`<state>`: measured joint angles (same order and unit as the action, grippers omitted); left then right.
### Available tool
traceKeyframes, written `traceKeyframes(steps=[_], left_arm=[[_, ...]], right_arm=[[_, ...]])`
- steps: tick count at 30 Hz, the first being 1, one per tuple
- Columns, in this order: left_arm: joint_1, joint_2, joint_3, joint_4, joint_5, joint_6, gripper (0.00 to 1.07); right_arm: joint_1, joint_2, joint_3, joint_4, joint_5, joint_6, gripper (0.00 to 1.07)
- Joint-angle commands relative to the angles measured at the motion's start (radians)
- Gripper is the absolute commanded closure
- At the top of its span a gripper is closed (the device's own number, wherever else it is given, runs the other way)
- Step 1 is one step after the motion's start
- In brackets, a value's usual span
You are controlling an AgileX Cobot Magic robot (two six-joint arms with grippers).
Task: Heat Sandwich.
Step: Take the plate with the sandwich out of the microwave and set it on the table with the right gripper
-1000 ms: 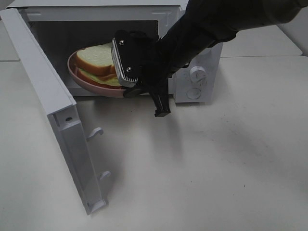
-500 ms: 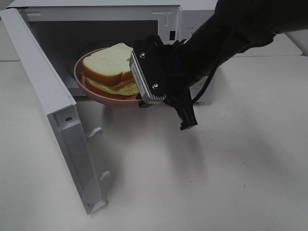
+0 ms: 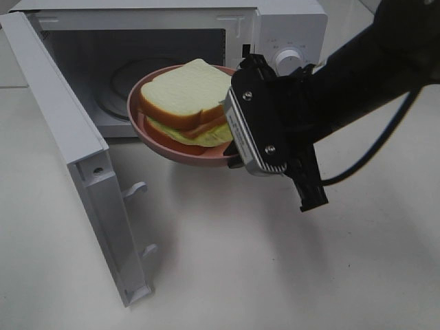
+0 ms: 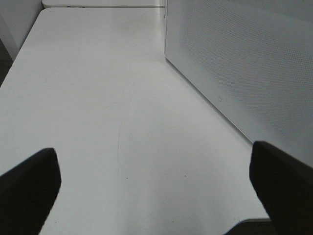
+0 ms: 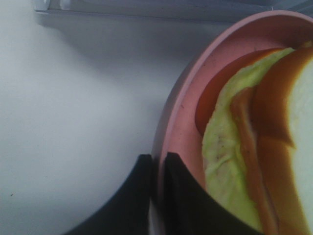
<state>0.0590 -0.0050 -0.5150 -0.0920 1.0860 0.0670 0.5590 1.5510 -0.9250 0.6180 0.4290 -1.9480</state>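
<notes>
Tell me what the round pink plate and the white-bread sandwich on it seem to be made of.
Round pink plate: probably plastic, going by its smooth, even, matte rim. White-bread sandwich: looks like a plastic or foam replica, with uniform bread, clean colour bands and glossy lettuce; real food cannot be ruled out.

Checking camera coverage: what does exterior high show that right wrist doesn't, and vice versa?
Only exterior high: the whole microwave with its open door and knobs, the sandwich's top bread slice, the right arm.
Only right wrist: the right gripper shut on the plate's rim, close up.
Both: the pink plate carrying the sandwich, held above the table outside the cavity.
</notes>
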Motion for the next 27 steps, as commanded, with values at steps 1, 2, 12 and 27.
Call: traceKeyframes(steps=[1, 2, 12, 27], left_arm=[[-0.006, -0.016, -0.001, -0.005, -0.011, -0.002, 0.09], [-0.006, -0.016, -0.001, -0.005, -0.011, -0.002, 0.09], [-0.006, -0.016, -0.001, -0.005, -0.011, -0.002, 0.09], [-0.006, -0.016, -0.001, -0.005, -0.011, -0.002, 0.09]], right_arm=[[-0.006, -0.067, 0.055, 0.002, -0.024, -0.019, 1.07], [-0.006, -0.1, 0.093, -0.013, -0.024, -0.018, 1.07], [-0.006, -0.259, 0.23, -0.096, -0.022, 0.092, 1.07], [-0.006, -0.473, 0.333, -0.379, 0.077, 0.521, 1.07]])
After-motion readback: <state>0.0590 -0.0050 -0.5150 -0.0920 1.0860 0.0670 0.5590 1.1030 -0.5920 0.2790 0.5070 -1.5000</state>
